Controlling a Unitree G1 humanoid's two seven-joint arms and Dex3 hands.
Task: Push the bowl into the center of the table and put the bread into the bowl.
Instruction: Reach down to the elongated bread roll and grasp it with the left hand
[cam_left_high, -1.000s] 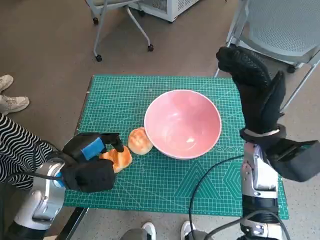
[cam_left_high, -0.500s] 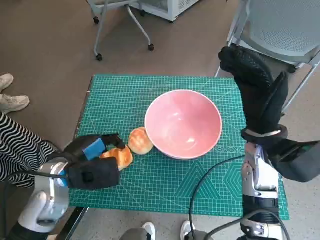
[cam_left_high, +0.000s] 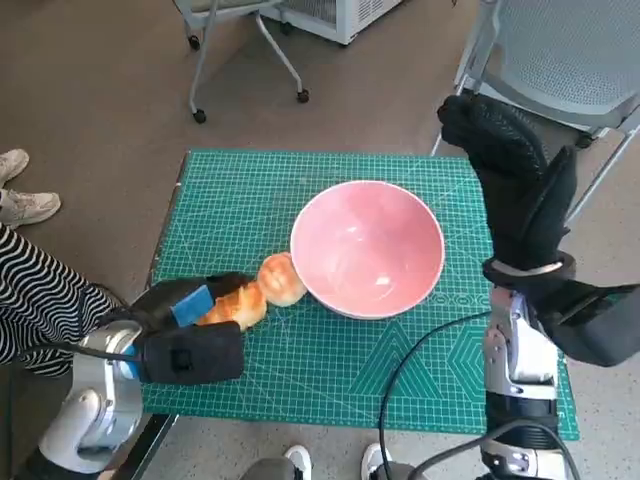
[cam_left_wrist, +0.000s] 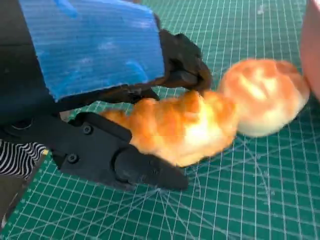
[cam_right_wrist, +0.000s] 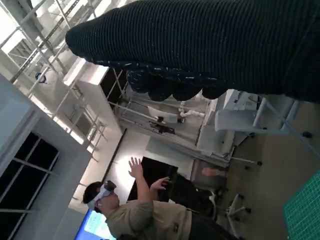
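Bread (cam_left_high: 233, 306) lay on the green mat (cam_left_high: 330, 370) just left of the bowl (cam_left_high: 367, 248), clasped by the left hand (cam_left_high: 185, 330). In the left wrist view the black fingers (cam_left_wrist: 127, 162) closed around the long golden piece from both sides, the taped back of the hand above it. A round bun (cam_left_high: 283, 279) sat between that piece and the bowl, touching the piece on one side; whether it touched the bowl's rim I could not tell. The pink bowl stood upright near the middle of the mat, with nothing in it.

The right hand (cam_left_high: 510, 175) was raised to the right of the bowl, above the mat's right edge, holding nothing; its gloved fingers pointed away from the robot, and the views did not settle whether they were spread or closed. A grey chair (cam_left_high: 570, 60) stood beyond the bowl on that side. To the left of the bowl, off the mat, a striped sleeve (cam_left_high: 35, 300) and white shoes (cam_left_high: 25, 195) showed. In the right wrist view a person (cam_right_wrist: 145, 210) wearing a headset sat with one hand up.
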